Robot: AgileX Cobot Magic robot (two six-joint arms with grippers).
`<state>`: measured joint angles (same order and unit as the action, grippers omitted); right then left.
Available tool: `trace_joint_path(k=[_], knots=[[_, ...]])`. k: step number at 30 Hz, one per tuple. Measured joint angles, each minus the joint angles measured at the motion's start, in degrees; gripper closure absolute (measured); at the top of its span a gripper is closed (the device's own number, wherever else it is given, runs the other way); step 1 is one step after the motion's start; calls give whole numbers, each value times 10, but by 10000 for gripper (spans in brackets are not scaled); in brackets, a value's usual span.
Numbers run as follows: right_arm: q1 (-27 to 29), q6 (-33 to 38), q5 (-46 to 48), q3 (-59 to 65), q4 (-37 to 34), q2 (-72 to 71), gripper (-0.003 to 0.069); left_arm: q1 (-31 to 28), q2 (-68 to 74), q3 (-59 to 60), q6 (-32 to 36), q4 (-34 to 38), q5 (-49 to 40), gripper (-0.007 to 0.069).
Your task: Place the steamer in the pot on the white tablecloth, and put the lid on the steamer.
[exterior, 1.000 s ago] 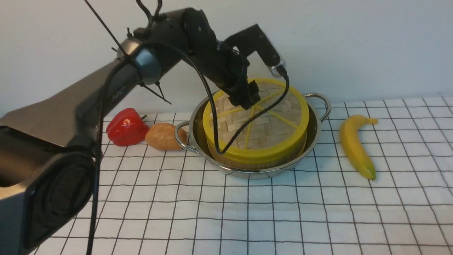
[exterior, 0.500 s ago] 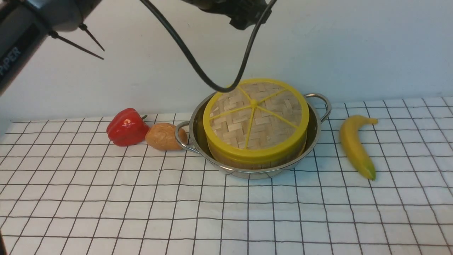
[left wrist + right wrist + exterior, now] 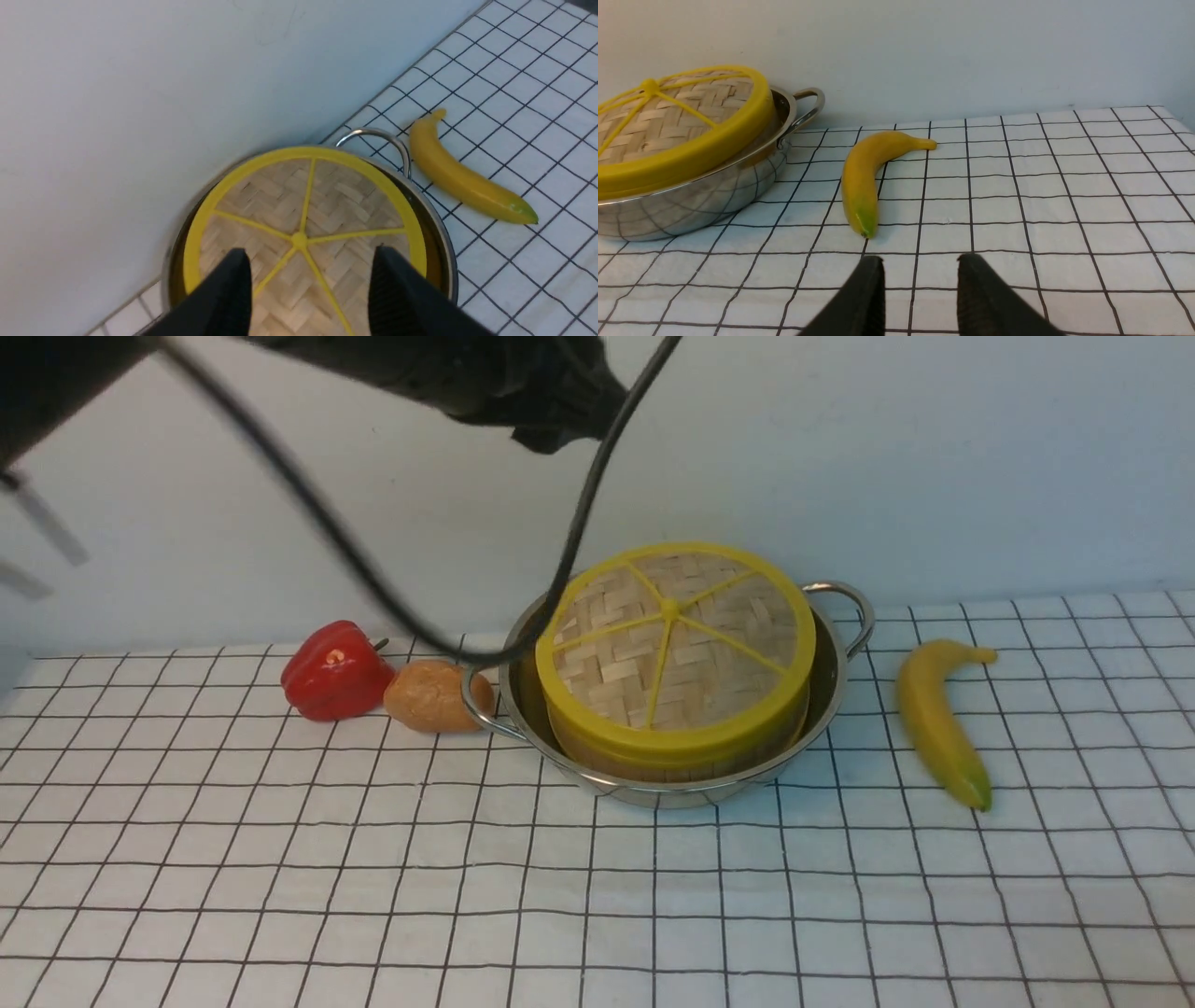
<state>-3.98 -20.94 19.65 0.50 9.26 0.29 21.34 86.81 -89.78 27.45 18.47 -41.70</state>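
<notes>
The shiny pot (image 3: 812, 709) stands on the white tablecloth (image 3: 597, 896) near the back wall. Inside it sits the steamer (image 3: 607, 763), of which only a strip of bamboo wall shows under the lid (image 3: 672, 653). The lid lies flat on top, yellow rim and spokes facing up. My left gripper (image 3: 310, 254) hangs well above the lid (image 3: 303, 210), open, nothing between its fingers (image 3: 238, 280). My right gripper (image 3: 920, 261) is low over the cloth, open and empty, to the right of the pot (image 3: 700, 200) and near a banana.
A banana (image 3: 934, 719) lies right of the pot. A red pepper (image 3: 334, 670) and a brown potato-like lump (image 3: 431, 695) lie to its left. The left arm (image 3: 467, 373) and its black cable (image 3: 373, 588) cross the top of the front view.
My left arm has lifted off the lid and swung up and to the left. The lid stays on the steamer. Nothing else has moved.
</notes>
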Motion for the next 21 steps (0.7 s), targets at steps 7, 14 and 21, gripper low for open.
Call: trace_joint_path(k=[7, 14, 21], knots=[[0, 0, 0, 0, 0, 0, 419, -125, -378, 419, 3, 32, 210, 435], [0, 0, 0, 0, 0, 0, 419, -230, -673, 762, -1, 71, 325, 477], [0, 0, 0, 0, 0, 0, 419, -244, -824, 895, 7, 65, 336, 476]])
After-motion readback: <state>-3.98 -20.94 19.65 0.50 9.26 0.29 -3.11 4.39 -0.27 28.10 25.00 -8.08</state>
